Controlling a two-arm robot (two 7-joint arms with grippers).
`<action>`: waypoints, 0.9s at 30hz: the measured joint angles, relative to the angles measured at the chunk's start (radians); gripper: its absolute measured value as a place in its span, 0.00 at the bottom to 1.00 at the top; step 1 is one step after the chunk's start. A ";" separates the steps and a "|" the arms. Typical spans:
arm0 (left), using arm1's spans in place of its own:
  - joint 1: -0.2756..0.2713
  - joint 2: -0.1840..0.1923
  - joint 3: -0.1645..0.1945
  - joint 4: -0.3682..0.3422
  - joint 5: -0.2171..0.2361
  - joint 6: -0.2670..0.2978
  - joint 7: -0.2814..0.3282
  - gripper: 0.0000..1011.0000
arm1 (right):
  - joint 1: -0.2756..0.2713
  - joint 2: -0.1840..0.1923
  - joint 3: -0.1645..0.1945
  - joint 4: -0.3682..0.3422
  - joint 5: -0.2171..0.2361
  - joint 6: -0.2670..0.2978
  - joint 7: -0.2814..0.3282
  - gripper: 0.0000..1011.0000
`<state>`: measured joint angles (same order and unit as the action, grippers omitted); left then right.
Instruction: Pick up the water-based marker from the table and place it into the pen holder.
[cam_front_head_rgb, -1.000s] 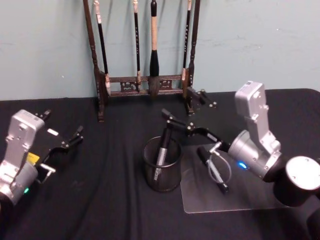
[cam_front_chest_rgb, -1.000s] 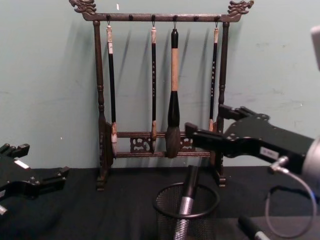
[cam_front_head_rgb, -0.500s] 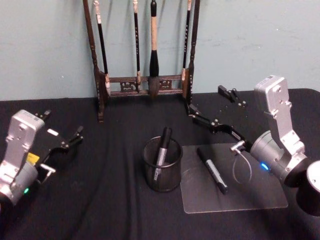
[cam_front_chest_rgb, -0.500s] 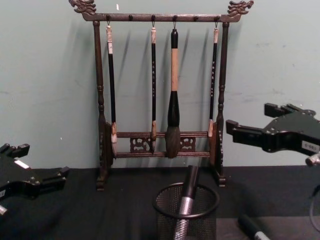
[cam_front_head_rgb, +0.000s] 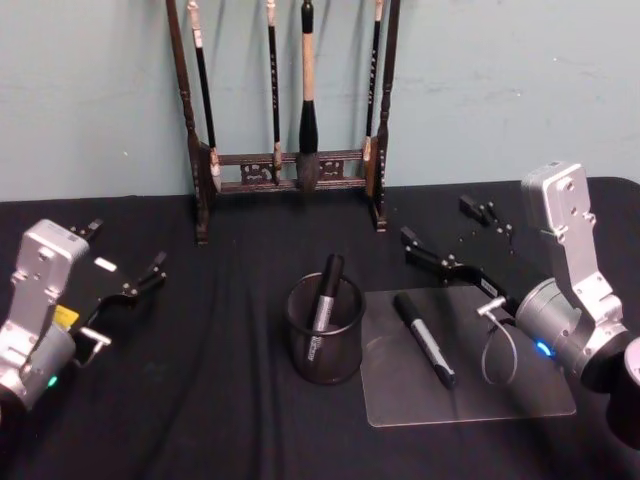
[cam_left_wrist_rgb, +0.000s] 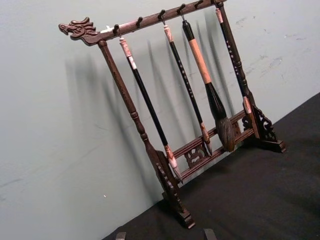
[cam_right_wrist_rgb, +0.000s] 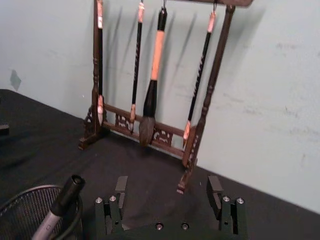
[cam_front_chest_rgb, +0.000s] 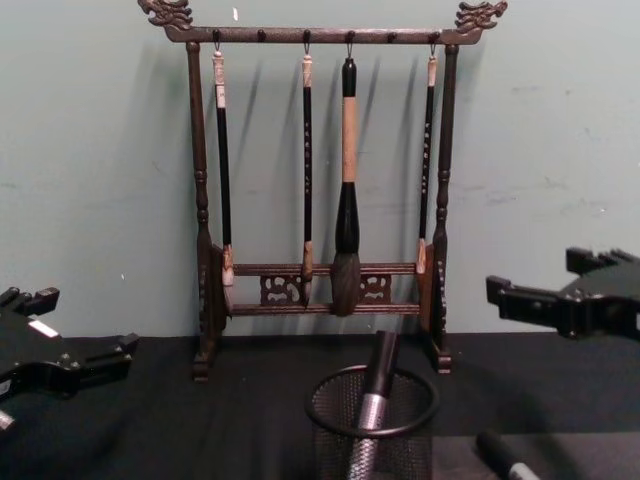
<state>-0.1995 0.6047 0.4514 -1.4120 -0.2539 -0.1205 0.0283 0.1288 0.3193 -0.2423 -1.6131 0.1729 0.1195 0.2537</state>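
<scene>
The pen holder (cam_front_head_rgb: 335, 362) is black wire mesh, the marker (cam_front_head_rgb: 325, 290) in it black with a silver barrel, the table (cam_front_head_rgb: 200, 400) matte black, its mat (cam_front_head_rgb: 500, 385) grey, the brush rack (cam_front_head_rgb: 290, 158) dark brown, the wall (cam_front_head_rgb: 500, 90) pale blue-green.

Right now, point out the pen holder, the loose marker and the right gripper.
pen holder (cam_front_head_rgb: 340, 362), head view, mesh wall.
loose marker (cam_front_head_rgb: 425, 340), head view, mid-barrel.
right gripper (cam_front_head_rgb: 435, 218), head view, between open jaws.
</scene>
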 joint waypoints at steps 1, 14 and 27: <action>0.000 0.000 0.000 0.000 0.000 0.000 0.000 1.00 | -0.001 -0.001 0.001 0.000 0.001 0.005 0.000 0.99; 0.000 0.000 0.000 0.000 0.000 0.000 0.000 1.00 | -0.005 -0.027 0.011 0.015 0.025 0.114 -0.004 0.99; 0.000 0.000 0.000 0.000 0.000 0.000 0.000 1.00 | 0.004 -0.032 -0.011 0.049 0.030 0.164 0.007 0.99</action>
<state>-0.1995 0.6047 0.4513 -1.4119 -0.2539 -0.1205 0.0283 0.1328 0.2876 -0.2537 -1.5645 0.2030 0.2834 0.2608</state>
